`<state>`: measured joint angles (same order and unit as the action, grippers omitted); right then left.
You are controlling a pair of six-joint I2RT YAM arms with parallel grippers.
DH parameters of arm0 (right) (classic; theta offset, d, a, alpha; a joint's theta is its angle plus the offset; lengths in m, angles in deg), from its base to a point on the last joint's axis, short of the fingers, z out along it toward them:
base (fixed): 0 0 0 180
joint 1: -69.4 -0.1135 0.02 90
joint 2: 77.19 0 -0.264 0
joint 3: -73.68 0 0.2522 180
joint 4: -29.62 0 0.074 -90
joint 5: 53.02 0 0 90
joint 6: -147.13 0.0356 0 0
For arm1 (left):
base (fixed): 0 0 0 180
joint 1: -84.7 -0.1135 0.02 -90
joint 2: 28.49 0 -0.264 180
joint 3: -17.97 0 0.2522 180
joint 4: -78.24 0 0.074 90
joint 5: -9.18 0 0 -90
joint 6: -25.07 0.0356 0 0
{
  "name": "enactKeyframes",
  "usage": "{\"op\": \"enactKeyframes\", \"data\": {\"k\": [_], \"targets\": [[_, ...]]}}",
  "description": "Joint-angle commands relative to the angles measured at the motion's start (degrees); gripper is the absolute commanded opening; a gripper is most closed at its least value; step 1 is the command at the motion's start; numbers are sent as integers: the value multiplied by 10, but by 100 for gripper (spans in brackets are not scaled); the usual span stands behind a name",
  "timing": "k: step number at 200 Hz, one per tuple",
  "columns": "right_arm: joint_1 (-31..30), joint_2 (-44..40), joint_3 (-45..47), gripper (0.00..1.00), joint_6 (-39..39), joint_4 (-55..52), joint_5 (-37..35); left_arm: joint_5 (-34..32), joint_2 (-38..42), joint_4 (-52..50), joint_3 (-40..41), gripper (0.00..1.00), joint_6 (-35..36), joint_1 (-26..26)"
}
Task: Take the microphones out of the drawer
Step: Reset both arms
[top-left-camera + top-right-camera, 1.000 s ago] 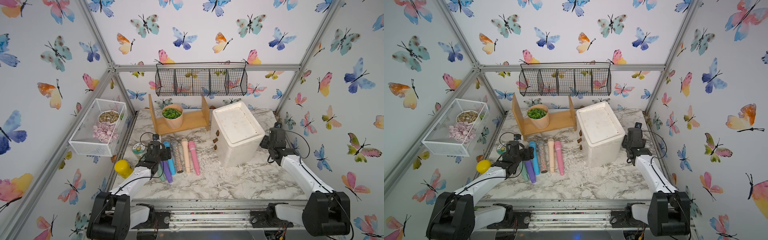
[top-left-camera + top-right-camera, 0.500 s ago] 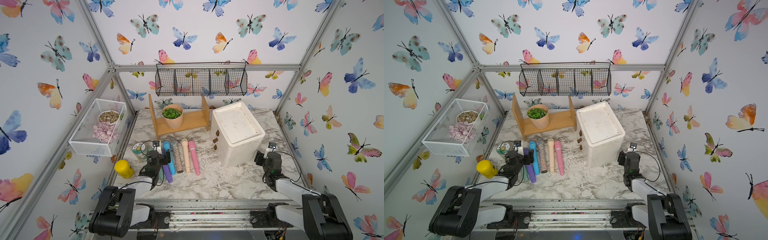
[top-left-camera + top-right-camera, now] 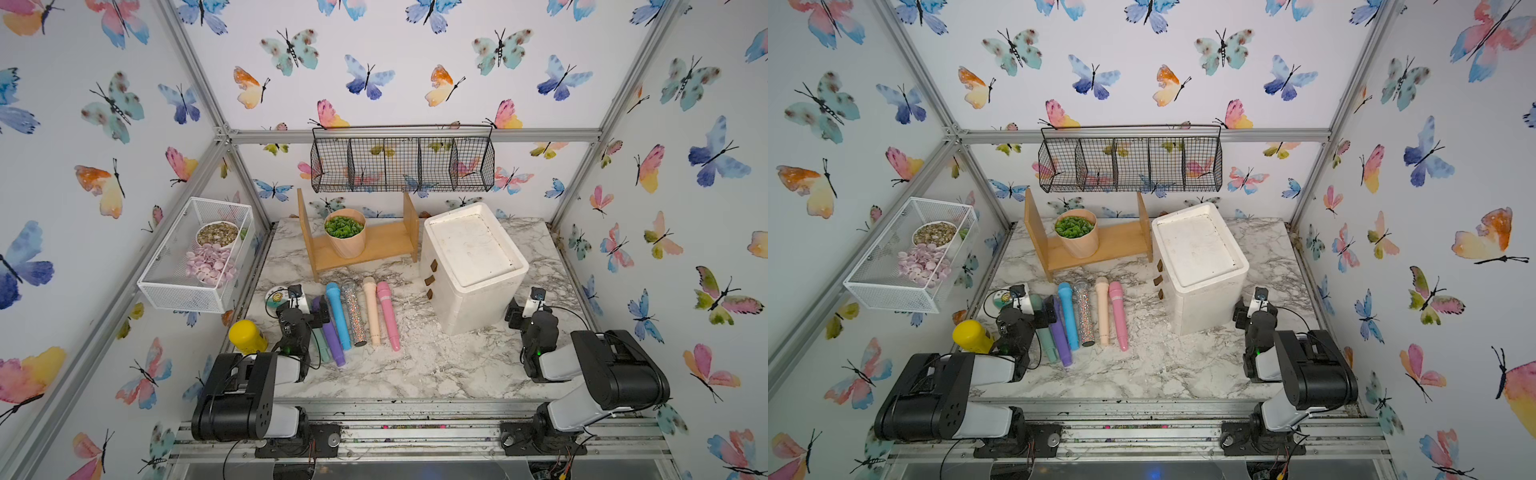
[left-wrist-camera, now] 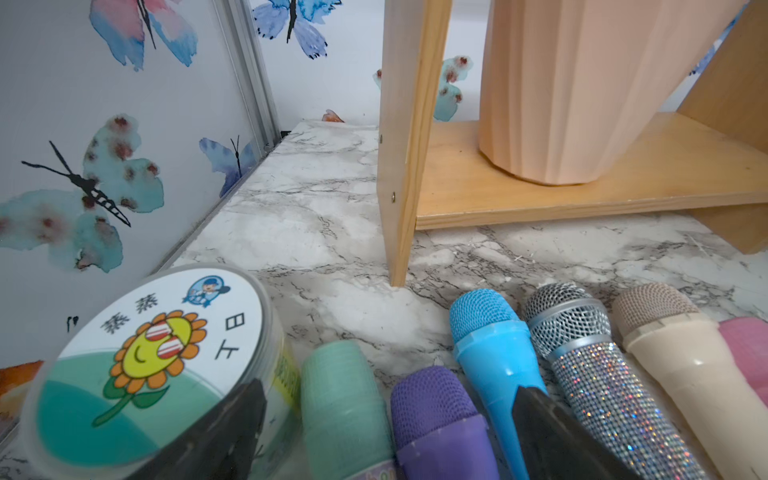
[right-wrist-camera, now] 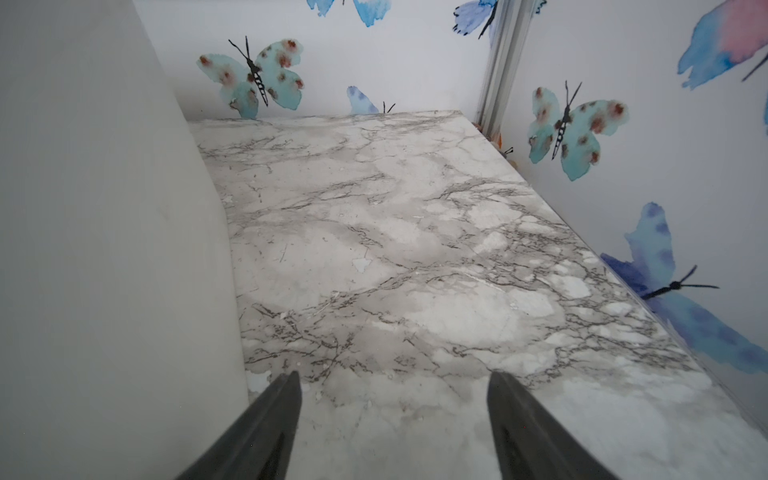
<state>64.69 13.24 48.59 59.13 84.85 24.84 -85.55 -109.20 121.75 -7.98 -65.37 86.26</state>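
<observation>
A white drawer unit (image 3: 469, 266) stands at the right of the marble table, and its three brown-handled drawers (image 3: 430, 280) look shut, so their insides are hidden. Several microphones lie side by side on the table: green (image 4: 340, 395), purple (image 4: 432, 403), blue (image 3: 337, 316), glitter silver (image 3: 355, 311), cream (image 3: 371, 309) and pink (image 3: 387, 313). My left gripper (image 3: 309, 309) hovers open over the green and purple heads (image 4: 390, 388) and grips nothing. My right gripper (image 3: 521, 309) is open over bare table (image 5: 394, 376), just right of the drawer unit's side (image 5: 104, 249).
A round tin with a sunflower lid (image 4: 153, 353) and a yellow bottle (image 3: 245, 336) sit by the left arm. A wooden shelf (image 3: 374, 245) with a potted plant (image 3: 344, 232) stands at the back. Wire baskets hang on the back wall (image 3: 403, 166) and left wall (image 3: 199, 253).
Both arms have bent more at the elbows. The right gripper has drawn back along the drawer unit's side. Both pairs of jaws stand wider apart.
</observation>
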Motion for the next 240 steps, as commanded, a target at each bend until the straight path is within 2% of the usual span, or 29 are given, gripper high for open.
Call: {"op": "enactKeyframes", "data": {"k": [1, 21, 43, 88, 152, 157, 167, 171, 176, 177, 178, 199, 200, 203, 205, 206, 207, 208, 212, 240], "targets": [[-7, 14, -25, 97, -8, 41, 22, 36, -2, 46, 1, 98, -2, -2], [-7, -7, -38, 98, -3, -26, 17, 35, 0, 39, 0, 99, -1, -1], [-7, 4, -28, 98, -7, 16, 19, 35, 0, 37, -1, 98, -1, -1], [-7, 2, -45, 98, -5, -26, 23, 33, 1, 35, -2, 98, -1, 0], [-7, -2, -35, 98, -8, -9, 26, 33, 1, 36, -1, 99, -1, 1], [-7, -3, -34, 98, -8, -10, 26, 33, 1, 35, -2, 95, -1, 1], [-7, -3, -35, 98, -8, -10, 26, 33, 1, 35, -2, 77, -1, 1], [-7, -3, -34, 98, -8, -10, 26, 32, 1, 35, -1, 56, -1, 1], [-7, -2, -35, 98, -8, -10, 26, 33, 1, 35, -2, 12, -1, 1], [-7, -2, -34, 98, -8, -10, 26, 32, 0, 35, -2, 4, -1, 1], [-7, -2, -34, 98, -8, -10, 26, 32, 1, 35, -2, 0, -1, 1], [-7, -3, -34, 98, -8, -10, 26, 29, 2, 35, -2, 0, 1, 2], [-7, -3, -34, 98, -8, -10, 26, 27, 1, 35, -1, 2, 1, 3], [-7, -3, -35, 98, -8, -10, 25, 21, 2, 36, -1, 16, 3, 6], [-7, -3, -35, 98, -8, -10, 26, 18, 2, 38, 1, 31, 4, 8], [-7, -2, -35, 98, -8, -10, 26, 15, 3, 39, 1, 48, 4, 10], [-7, -2, -35, 98, -8, -10, 26, 12, 2, 39, 1, 73, 4, 11], [-7, -2, -35, 98, -8, -10, 26, 9, 3, 40, 2, 86, 4, 13], [-7, -3, -35, 98, -8, -10, 26, 2, 4, 42, 3, 99, 5, 17], [-7, -2, -35, 98, -8, -10, 25, -2, 3, 43, 3, 98, 6, 19]]}}
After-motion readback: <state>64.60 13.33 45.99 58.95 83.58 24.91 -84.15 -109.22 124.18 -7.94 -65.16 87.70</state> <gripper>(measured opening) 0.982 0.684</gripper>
